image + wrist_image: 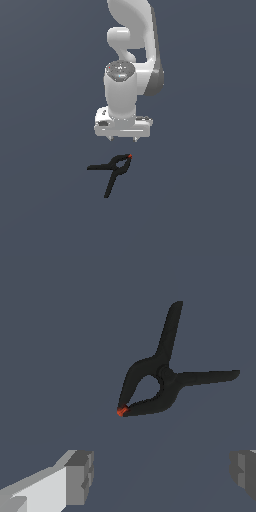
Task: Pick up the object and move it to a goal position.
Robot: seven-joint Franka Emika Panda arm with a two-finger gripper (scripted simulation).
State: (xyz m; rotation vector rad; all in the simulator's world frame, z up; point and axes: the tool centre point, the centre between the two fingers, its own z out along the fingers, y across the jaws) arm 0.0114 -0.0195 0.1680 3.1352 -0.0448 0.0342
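Observation:
A small black spring clamp (114,171) lies flat on the dark grey floor, with two thin handles splayed out and a red-orange tip on its looped jaw. My gripper (123,139) hangs above and just behind the clamp, pointing down, apart from it. In the wrist view the clamp (162,378) lies ahead of the fingers (80,476), whose pads stand wide apart with nothing between them. The gripper (162,473) is open and empty.
The white arm (131,55) rises behind the gripper. The floor (200,200) is a plain dark grey surface with no other objects in view.

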